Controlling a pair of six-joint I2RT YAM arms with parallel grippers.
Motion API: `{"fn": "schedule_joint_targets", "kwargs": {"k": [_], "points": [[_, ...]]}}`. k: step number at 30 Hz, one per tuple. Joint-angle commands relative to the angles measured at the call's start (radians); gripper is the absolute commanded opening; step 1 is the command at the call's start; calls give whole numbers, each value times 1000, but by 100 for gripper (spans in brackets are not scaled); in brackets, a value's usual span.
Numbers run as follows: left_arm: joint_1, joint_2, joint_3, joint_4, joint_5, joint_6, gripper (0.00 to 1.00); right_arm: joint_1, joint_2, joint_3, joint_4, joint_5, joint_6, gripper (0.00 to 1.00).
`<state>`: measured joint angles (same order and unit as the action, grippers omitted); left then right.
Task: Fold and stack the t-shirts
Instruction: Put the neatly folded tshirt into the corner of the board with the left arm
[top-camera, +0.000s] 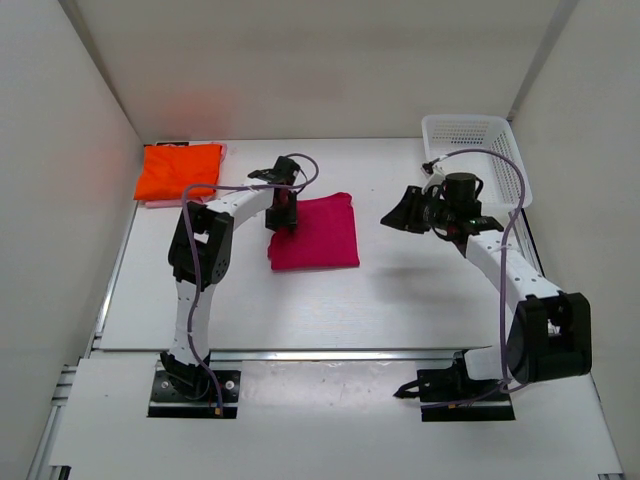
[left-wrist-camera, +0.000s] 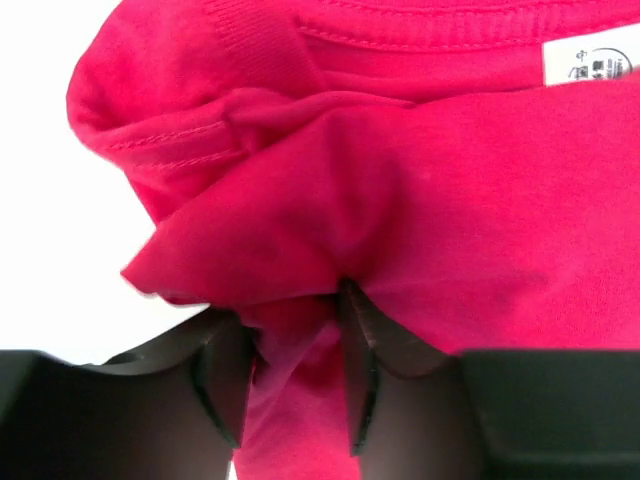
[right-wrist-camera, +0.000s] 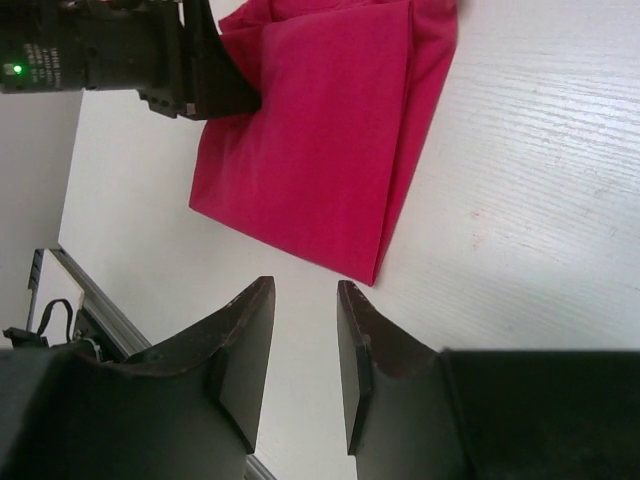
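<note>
The magenta t-shirt (top-camera: 318, 235) lies folded into a rectangle in the middle of the table. My left gripper (top-camera: 281, 222) is at its back left corner, and in the left wrist view the gripper (left-wrist-camera: 293, 320) is part open around a bunched fold of the magenta fabric (left-wrist-camera: 450, 200). The orange t-shirt (top-camera: 178, 170) lies folded at the back left, with a thin light pink edge (top-camera: 224, 151) showing beneath it. My right gripper (top-camera: 395, 215) hovers to the right of the magenta shirt. In its wrist view the gripper (right-wrist-camera: 303, 290) is open and empty, near the shirt's (right-wrist-camera: 320, 140) corner.
A white mesh basket (top-camera: 470, 118) stands at the back right, behind the right arm. White walls close in the table at left, back and right. A metal rail runs along the near edge in front of the arm bases.
</note>
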<state>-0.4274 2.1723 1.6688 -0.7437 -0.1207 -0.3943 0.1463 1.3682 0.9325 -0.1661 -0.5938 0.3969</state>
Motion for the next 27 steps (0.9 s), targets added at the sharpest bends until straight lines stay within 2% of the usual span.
{"fn": "schedule_joint_targets", "kwargs": {"k": [1, 2, 4, 8, 12, 16, 18, 20, 24, 27], "points": [[13, 29, -35, -89, -19, 12, 45, -22, -58, -31, 79, -49, 2, 30], [12, 30, -23, -101, -20, 5, 46, -24, -64, -38, 82, -50, 0, 30], [3, 21, -29, -100, -46, 0, 63, -27, -72, -49, 86, -54, -3, 30], [0, -9, -31, -95, -50, -5, 72, -30, -67, -43, 76, -66, -12, 30], [10, -43, -52, -85, -30, 8, 98, -17, -66, -38, 82, -77, -12, 30], [50, -103, -118, -13, 47, 0, 99, -10, -64, -43, 85, -80, -7, 29], [73, -117, -145, 19, 85, -15, 94, -10, -64, -49, 91, -89, 3, 29], [73, -106, -147, 18, 76, -17, 88, -11, -58, -41, 94, -84, -3, 29], [47, -52, -109, -37, 29, -11, 82, -7, -64, -40, 91, -95, 5, 28], [52, -45, -138, -14, 67, -15, 65, -20, -72, -50, 103, -107, 16, 27]]}}
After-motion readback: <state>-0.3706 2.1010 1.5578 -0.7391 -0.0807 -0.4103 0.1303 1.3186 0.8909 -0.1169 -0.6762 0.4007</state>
